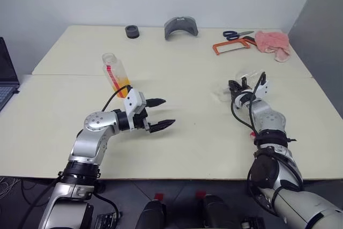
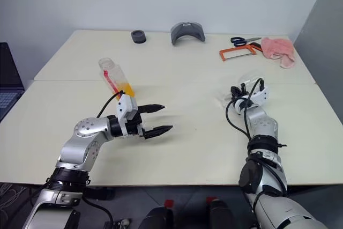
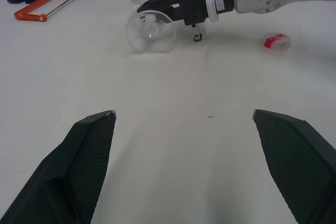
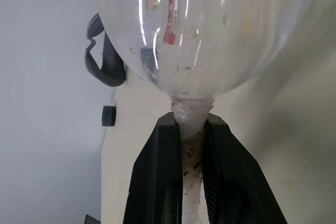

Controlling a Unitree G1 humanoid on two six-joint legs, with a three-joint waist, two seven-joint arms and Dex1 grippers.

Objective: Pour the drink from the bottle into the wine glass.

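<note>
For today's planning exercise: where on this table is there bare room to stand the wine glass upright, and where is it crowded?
The widest bare patch lies mid-table, between the left gripper and the right gripper shut on the lying wine glass. The table near edge is bare too. Crowded: the far right corner with hacksaw, scissors, pink cloth; and around the bottle.

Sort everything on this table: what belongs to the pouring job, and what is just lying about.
Job: bottle with orange drink; wine glass, on its side, stem clamped in the right gripper; small red cap.

Lying about: blue scissors, orange hacksaw, pink cloth, grey curved piece, black ring.
</note>
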